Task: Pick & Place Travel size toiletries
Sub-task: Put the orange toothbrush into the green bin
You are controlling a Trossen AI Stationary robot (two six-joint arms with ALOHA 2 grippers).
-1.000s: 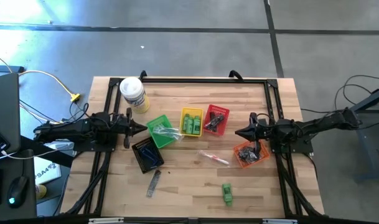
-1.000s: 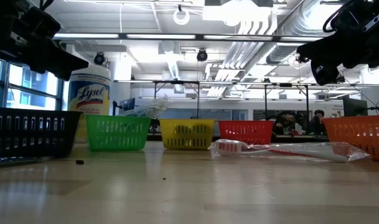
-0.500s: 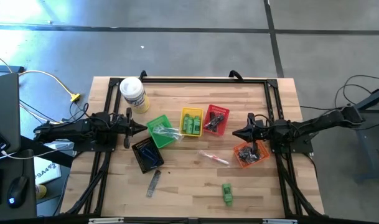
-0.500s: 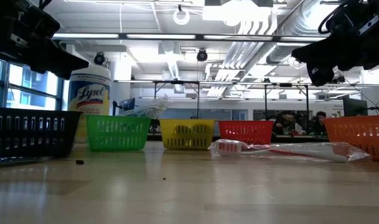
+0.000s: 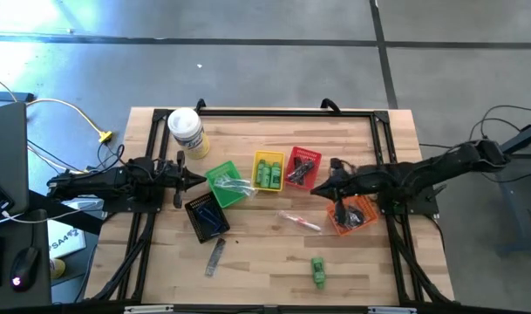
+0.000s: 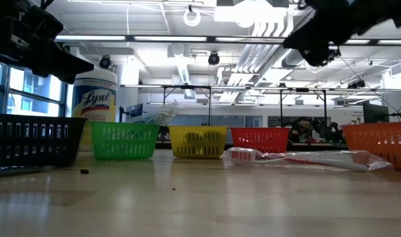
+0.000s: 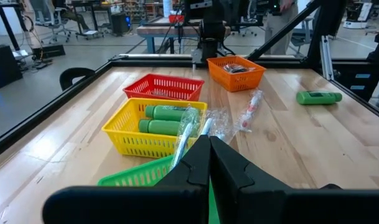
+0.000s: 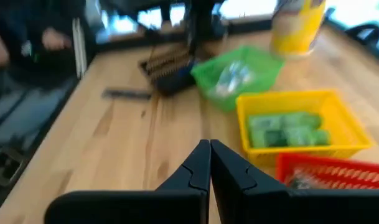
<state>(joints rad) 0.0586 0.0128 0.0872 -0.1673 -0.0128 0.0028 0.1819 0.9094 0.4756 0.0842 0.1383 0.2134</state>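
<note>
Both tools shut and empty above the tabletop; toiletries sit in baskets and loose on the wood.

The right tool [image 5: 315,187], fingers pressed together with nothing between them, hangs above the tabletop [image 5: 256,262] just beside the red basket [image 5: 303,167], near the orange basket [image 5: 350,215]. The left tool [image 5: 202,180], likewise closed on nothing, sits near the green basket [image 5: 224,183] and the black basket [image 5: 206,216]. Green bottles [image 5: 267,173] lie in the yellow basket [image 5: 268,157]; a further green bottle [image 5: 318,269] lies alone near the front edge. A wrapped toothbrush [image 5: 298,221] lies on the bare wood between the black and orange baskets, and a grey comb [image 5: 215,256] lies in front of the black basket. A white canister [image 5: 187,132] stands at the back left.
</note>
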